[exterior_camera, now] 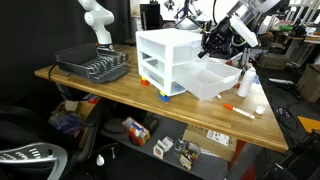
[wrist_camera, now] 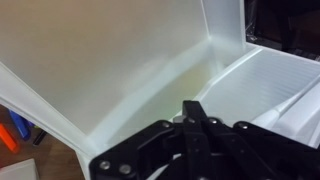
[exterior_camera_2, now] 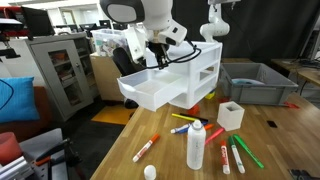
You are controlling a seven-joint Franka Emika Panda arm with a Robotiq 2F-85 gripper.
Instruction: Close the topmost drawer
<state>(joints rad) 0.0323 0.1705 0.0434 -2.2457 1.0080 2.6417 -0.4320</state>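
The topmost drawer (exterior_camera_2: 150,97) sticks far out and looks light, thin and bendy. The gripper (wrist_camera: 195,110), jaws together, should push its front middle.

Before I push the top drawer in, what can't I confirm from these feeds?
- Jaw state: in the wrist view the gripper's linkages are clear, but its fingertips can't be made out. In both exterior views it is too small to tell.
- Contact with the topmost drawer: the wrist view is close up, with white plastic all around.
- How the drawer's rear sits in the unit: hidden by the drawer's own walls in both exterior views.
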